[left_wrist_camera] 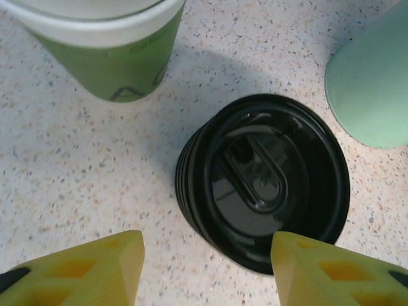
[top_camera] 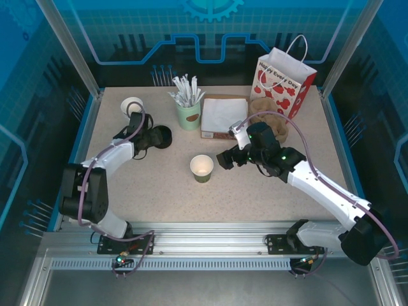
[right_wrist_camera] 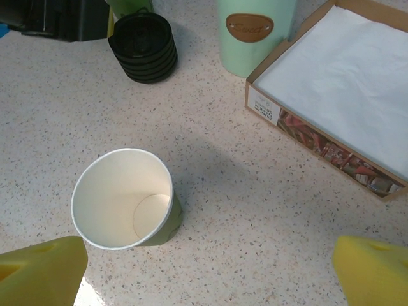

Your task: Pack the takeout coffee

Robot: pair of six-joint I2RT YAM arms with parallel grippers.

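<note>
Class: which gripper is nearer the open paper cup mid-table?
Right. The right gripper sits close beside the paper cup; the left gripper is farther off, at the stack of black lids.

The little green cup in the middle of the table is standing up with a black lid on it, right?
Not quite. The little green cup stands upright there, but it is open, with no lid: the right wrist view shows its white inside. The black lids sit stacked apart.

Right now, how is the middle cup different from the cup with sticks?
The middle cup is olive green and empty; the stick cup is pale mint and holds white sticks. The stick cup has a brown label; the middle cup shows none. Both stand upright.
</note>
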